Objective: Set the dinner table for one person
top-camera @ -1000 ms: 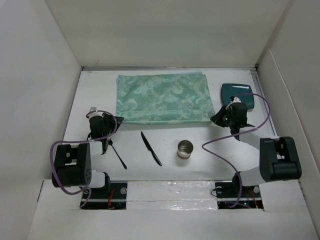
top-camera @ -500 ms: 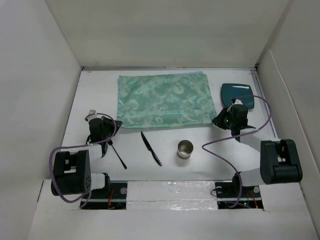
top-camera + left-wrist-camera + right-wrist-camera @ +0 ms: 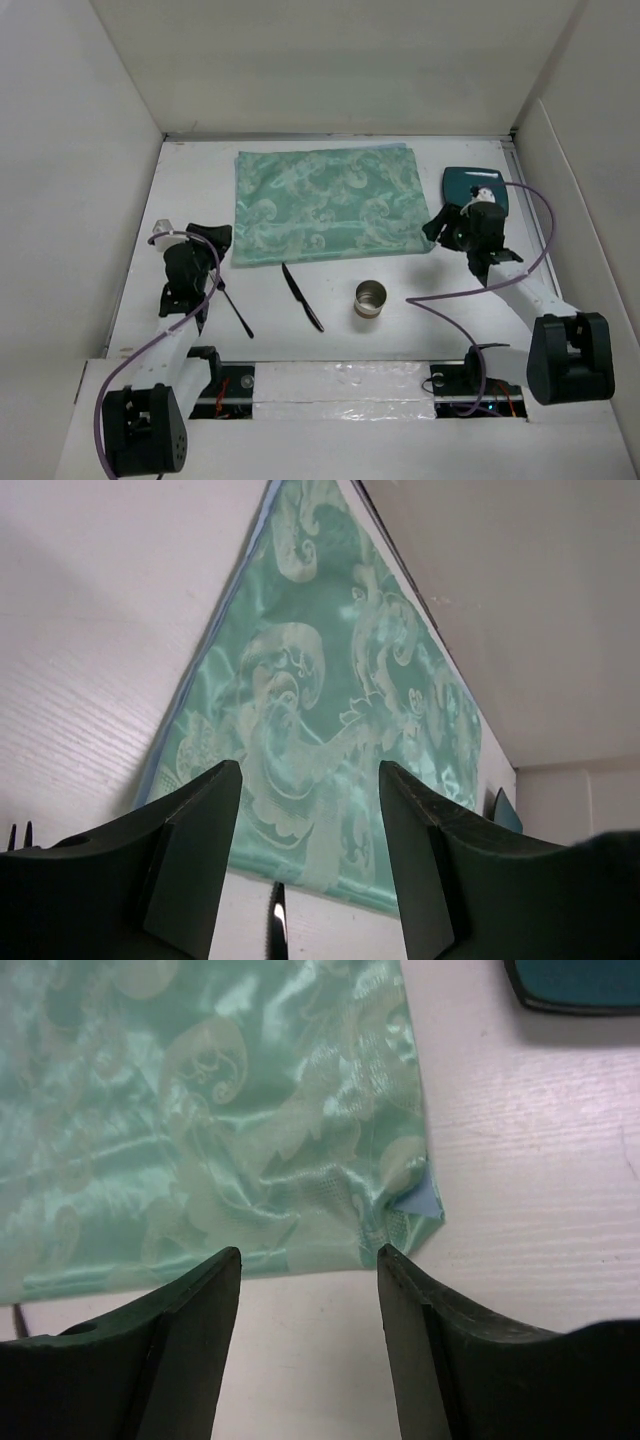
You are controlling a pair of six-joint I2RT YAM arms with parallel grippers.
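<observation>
The mint-green patterned mat (image 3: 328, 205) lies flat at the back middle of the white dinner table (image 3: 190, 180). My left gripper (image 3: 213, 238) hovers open just off the mat's near left corner, holding nothing; its wrist view looks along the mat (image 3: 330, 700) between the jaws (image 3: 310, 780). My right gripper (image 3: 436, 229) stands open at the near right corner. There the mat (image 3: 200, 1110) has a turned-up blue tip (image 3: 420, 1200), just beyond the empty jaws (image 3: 308, 1260).
A teal plate (image 3: 477, 187) lies to the right of the mat, behind my right gripper. In front of the mat lie a black fork (image 3: 236, 308) and a black knife (image 3: 301, 296), and a metal cup (image 3: 370, 298) stands to their right. White walls enclose the table.
Both grippers have opened. The left arm has swung left and lifted. The right arm has drawn back a little to the right. The mat lies still.
</observation>
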